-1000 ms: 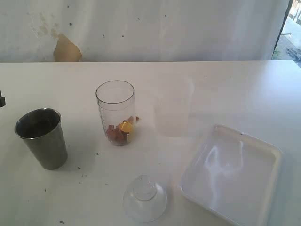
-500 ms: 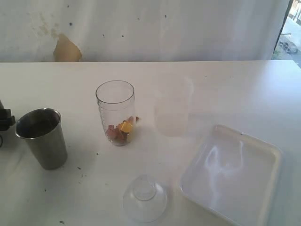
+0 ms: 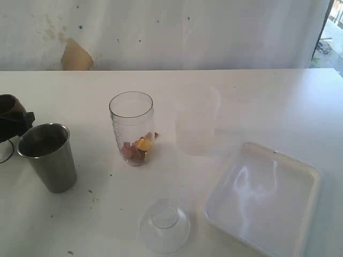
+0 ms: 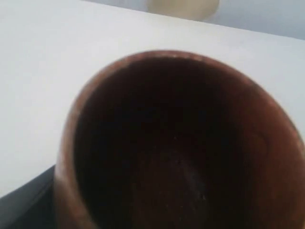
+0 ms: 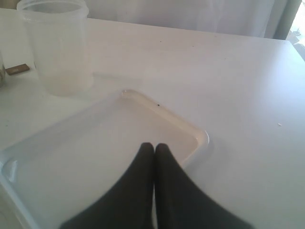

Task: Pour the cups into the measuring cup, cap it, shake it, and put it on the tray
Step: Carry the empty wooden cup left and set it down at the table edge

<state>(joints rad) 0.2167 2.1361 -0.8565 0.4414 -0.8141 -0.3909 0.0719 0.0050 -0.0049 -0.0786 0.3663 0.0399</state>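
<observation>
My left gripper (image 3: 13, 124) enters at the left edge of the exterior view, shut on the short brown wooden cup (image 3: 9, 105), just beside the steel tumbler (image 3: 47, 158). In the left wrist view the wooden cup's dark, tilted mouth (image 4: 181, 143) fills the picture. The clear measuring cup (image 3: 132, 126) stands mid-table with orange and red pieces (image 3: 138, 149) at its bottom. The frosted cup (image 3: 196, 126) stands to its right. The white tray (image 3: 262, 198) lies front right, with my right gripper (image 5: 154, 145) shut and holding nothing above the tray (image 5: 95, 143). The right gripper is out of the exterior view.
A clear dome lid (image 3: 164, 225) lies near the front edge, below the measuring cup. A small brown piece (image 3: 156, 135) lies on the table beside the measuring cup. A tan patch marks the back wall (image 3: 75, 56). The frosted cup (image 5: 59, 47) stands beyond the tray's far corner.
My left gripper has come in from the left edge with the wooden cup, moving right and down beside the steel tumbler. Nothing else has moved.
</observation>
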